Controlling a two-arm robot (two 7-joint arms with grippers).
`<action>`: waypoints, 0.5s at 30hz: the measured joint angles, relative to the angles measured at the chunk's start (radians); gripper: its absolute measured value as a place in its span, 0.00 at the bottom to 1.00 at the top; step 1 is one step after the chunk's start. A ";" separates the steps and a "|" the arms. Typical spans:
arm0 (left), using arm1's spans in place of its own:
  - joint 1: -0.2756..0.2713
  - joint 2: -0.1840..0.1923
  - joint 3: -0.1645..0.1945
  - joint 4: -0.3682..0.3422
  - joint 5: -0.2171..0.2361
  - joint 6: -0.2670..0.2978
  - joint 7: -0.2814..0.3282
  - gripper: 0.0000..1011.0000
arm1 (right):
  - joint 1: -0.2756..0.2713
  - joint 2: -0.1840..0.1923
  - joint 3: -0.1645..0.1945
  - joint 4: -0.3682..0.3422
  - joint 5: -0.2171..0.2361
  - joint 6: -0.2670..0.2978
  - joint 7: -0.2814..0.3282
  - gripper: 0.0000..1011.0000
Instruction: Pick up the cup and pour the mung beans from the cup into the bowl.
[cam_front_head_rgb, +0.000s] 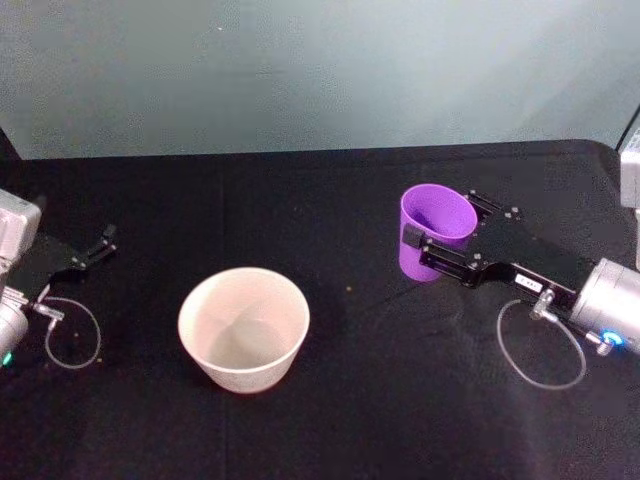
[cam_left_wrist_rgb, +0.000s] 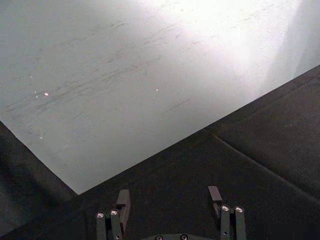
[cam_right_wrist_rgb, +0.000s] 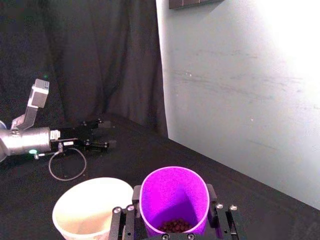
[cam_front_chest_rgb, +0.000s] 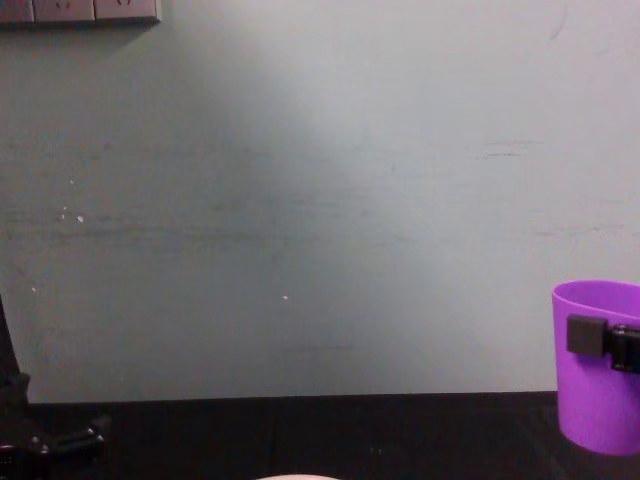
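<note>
Cup (cam_front_head_rgb: 437, 240), purple and upright, held by the right gripper (cam_front_head_rgb: 441, 226) on the right side of the black-clothed table (cam_front_head_rgb: 360, 430). The right arm comes in low from the right edge of the head view and slants forward and toward the middle. Its flat black body lies nearly level above the cloth. Its two fingers (cam_right_wrist_rgb: 214, 196) are closed against opposite sides of the cup wall, just under the rim. In the chest view one dark finger pad (cam_front_chest_rgb: 584, 334) presses on the near-left side of the cup (cam_front_chest_rgb: 600, 385). Whether the cup's base touches the cloth cannot be told.

The right wrist view looks down into the cup (cam_right_wrist_rgb: 174, 197). The mung beans (cam_right_wrist_rgb: 175, 226) lie as a small dark brownish mass at its bottom.

The bowl (cam_front_head_rgb: 243, 330), pale pinkish-white and wider than the cup, stands upright left of the cup and nearer the robot. It is apart from the cup and from both grippers. In the right wrist view its rim (cam_right_wrist_rgb: 90, 202) lies just beside the gripped cup.

The left gripper (cam_front_head_rgb: 97, 247) is parked near the table's left edge, well apart from the bowl, with its arm lying low and pointing forward. In the left wrist view its fingers (cam_left_wrist_rgb: 123, 200) are spread with nothing between them, above bare cloth and facing the pale wall (cam_left_wrist_rgb: 150, 75).
</note>
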 joint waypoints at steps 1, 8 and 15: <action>0.000 0.000 0.000 0.000 0.000 0.000 0.000 1.00 | 0.000 0.000 0.000 0.000 0.000 0.000 0.000 0.72; 0.000 0.000 0.000 0.000 0.000 0.000 0.000 1.00 | 0.000 0.000 0.000 0.000 0.000 0.000 0.000 0.72; 0.000 0.000 0.000 0.000 0.000 0.000 0.000 1.00 | 0.000 0.000 0.000 0.000 0.000 0.000 0.000 0.72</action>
